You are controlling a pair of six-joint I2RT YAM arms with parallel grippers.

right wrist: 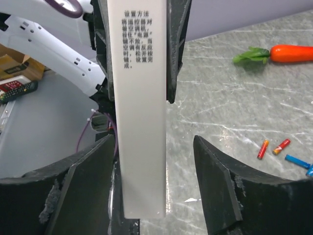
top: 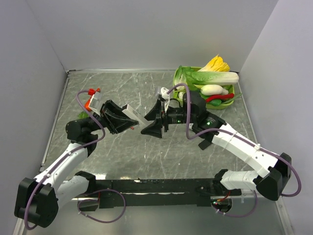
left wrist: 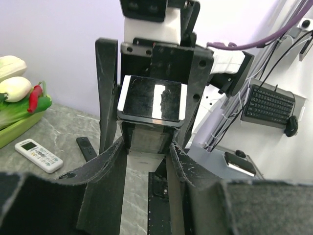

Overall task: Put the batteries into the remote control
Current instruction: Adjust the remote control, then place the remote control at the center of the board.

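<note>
The remote control (top: 130, 112) hangs over mid-table (top: 146, 156), clamped at its left end in the left gripper (left wrist: 146, 152); the right gripper (right wrist: 152, 142) straddles the other end, fingers clear of it; a tray (top: 177, 78) of vegetables (top: 210, 77) sits far right, with a shorter remote (left wrist: 38, 155) and a narrow remote (left wrist: 87, 148) beside it; leftward, two batteries (right wrist: 263, 148) lie together, a small piece (right wrist: 296, 159) just beside them, a carrot (right wrist: 291, 53) beyond.

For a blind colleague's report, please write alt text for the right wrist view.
The left gripper clamps a long white remote control, printed with Chinese text, while the right gripper, open, flanks its near end. On the grey marble table to the right lie two red-orange batteries, a small blue piece and a toy carrot.
</note>
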